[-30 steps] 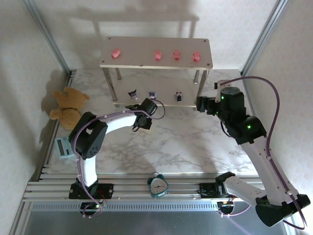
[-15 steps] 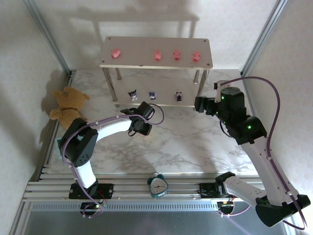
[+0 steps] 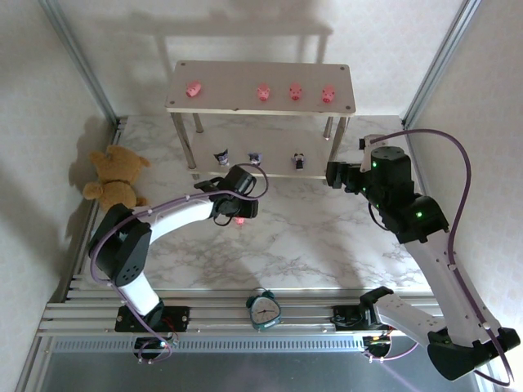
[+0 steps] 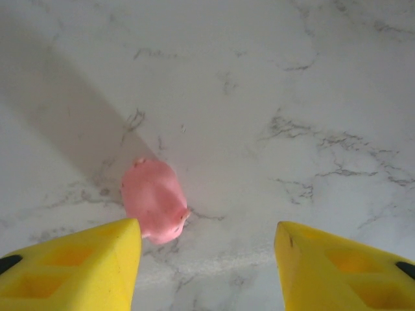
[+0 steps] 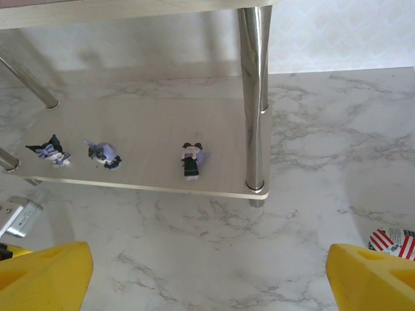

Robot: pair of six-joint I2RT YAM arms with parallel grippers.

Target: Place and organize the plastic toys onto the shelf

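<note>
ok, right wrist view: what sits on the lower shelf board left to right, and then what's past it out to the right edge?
dark eared figurine → pale purple figurine → dark-bodied figurine → silver shelf leg → red, white and blue striped scrap on the table

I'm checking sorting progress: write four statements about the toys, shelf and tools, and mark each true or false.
1. Four small pink plastic pig figures stand on the top beige board of the metal-legged shelf. True.
2. The fifth pink pig lies on the lower board. False: it lies on the marble table, between the left tool's open yellow fingers.
3. Three small dark figurines sit on the lower beige board. True.
4. The right tool is shut on a figurine. False: it is open and empty.
</note>
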